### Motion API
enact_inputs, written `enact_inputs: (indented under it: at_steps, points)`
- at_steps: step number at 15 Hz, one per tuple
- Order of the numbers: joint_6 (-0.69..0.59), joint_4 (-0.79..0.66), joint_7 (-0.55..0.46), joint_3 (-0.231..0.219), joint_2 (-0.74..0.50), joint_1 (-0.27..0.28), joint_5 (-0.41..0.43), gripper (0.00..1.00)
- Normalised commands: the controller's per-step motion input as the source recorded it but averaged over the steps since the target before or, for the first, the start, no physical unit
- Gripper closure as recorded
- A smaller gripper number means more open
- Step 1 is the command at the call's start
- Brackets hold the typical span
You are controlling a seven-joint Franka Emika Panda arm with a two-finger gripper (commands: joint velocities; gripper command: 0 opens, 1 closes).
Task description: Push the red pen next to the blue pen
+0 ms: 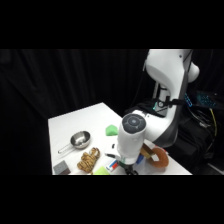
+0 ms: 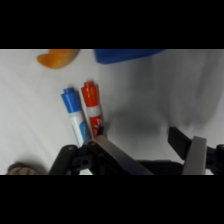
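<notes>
Wrist view, left of centre: blue pen [image 2: 75, 116] and red pen [image 2: 92, 109] lie side by side, nearly touching, on the white surface [image 2: 145, 95]. Fingers [image 2: 107, 147] stand spread, gripping nothing, one tip at the red pen's lower end. Any further nudge should be slight and square, to avoid skewing the pair.

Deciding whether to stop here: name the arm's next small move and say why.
Probably lift the gripper straight up and away. In the wrist view the slim red marker pen already lies parallel beside the slim blue-and-white marker pen, nearly touching, so further pushing risks knocking them apart.
</notes>
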Motion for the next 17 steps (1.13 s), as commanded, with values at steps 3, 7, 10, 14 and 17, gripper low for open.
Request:
enact_inputs:
  at_steps: [3, 7, 10, 14, 17]
  points:
    - [-0.02, -0.39, -0.23, -0.052, -0.54, -0.211, -0.096, 0.0]
    - [-0.28, -0.26, -0.34, 0.041, -0.73, -0.327, -0.017, 0.0]
    - [-0.48, 0.04, -0.41, 0.093, -0.54, -0.423, 0.156, 0.0]
    - [-0.72, 0.36, -0.51, 0.068, -0.33, -0.385, 0.22, 0.0]
    - [-0.84, 0.65, -0.37, 0.018, -0.11, -0.226, 0.126, 0.0]
